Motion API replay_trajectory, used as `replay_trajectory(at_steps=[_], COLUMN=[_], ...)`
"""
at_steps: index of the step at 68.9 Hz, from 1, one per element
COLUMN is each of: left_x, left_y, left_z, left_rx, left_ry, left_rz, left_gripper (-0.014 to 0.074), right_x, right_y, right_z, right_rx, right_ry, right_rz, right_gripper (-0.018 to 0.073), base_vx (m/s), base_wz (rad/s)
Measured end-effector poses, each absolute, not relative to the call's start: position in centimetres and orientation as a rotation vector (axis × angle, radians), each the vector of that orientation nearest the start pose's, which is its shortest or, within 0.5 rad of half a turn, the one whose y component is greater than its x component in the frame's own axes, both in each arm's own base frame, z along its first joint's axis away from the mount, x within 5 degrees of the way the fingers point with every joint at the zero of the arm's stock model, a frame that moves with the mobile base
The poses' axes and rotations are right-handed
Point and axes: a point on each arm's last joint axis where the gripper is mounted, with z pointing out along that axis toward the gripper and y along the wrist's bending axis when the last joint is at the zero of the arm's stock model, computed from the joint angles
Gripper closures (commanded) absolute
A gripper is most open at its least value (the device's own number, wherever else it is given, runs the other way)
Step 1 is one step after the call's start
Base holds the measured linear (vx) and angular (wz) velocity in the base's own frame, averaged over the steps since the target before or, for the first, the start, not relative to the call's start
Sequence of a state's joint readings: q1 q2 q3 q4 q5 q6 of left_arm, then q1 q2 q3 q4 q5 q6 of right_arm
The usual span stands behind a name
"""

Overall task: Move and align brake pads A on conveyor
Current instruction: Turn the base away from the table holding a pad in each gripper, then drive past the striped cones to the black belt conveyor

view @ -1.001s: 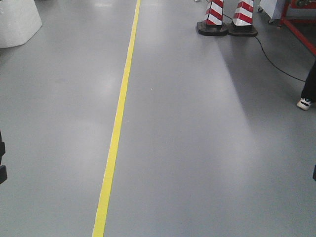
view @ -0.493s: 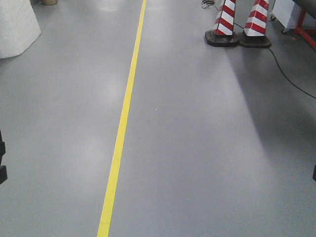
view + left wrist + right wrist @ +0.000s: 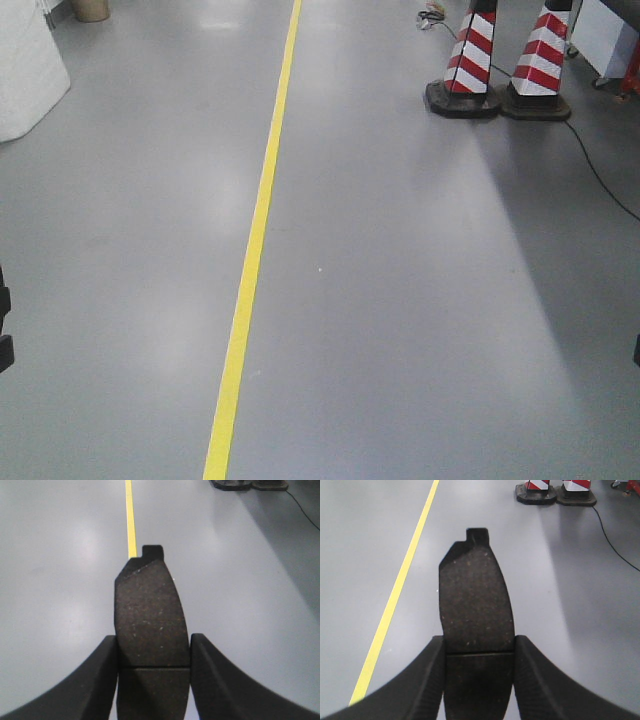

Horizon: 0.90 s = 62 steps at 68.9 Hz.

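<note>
Firmly: left tool [image 3: 152, 640], right tool [image 3: 479, 640] grip pads [image 3: 150, 600].

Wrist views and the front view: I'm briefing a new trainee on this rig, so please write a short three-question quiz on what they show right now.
1. True or false: the left gripper is open and holds nothing.
2. What does the right gripper clamp? A) a brake pad B) a wrench C) a bolt
3. In the front view, how many red-and-white cones stand to the right of the yellow line?
Key: 1 false, it is shut on a brake pad of its own. 2 A. 3 two.
</note>
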State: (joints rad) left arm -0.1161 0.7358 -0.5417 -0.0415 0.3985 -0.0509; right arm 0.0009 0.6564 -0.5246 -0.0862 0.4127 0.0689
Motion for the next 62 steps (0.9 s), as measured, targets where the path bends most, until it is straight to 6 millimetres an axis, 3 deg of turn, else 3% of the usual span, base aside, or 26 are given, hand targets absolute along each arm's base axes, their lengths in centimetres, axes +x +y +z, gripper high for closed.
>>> replay_trajectory(at_steps=[62], left_x=[14.67], left_y=[-1.86], left_z=[29.22], left_rx=[0.038], left_ry=[2.079], left_rz=[-0.142], left_gripper=[0.0514], right_x=[13.29], right_y=[-0.3], right_z=[29.66], right_rx=[0.011], right_ry=[2.027], right_rz=[-0.041], right_gripper=[0.0534], base_vx=[0.61], base_wz=[-0.01])
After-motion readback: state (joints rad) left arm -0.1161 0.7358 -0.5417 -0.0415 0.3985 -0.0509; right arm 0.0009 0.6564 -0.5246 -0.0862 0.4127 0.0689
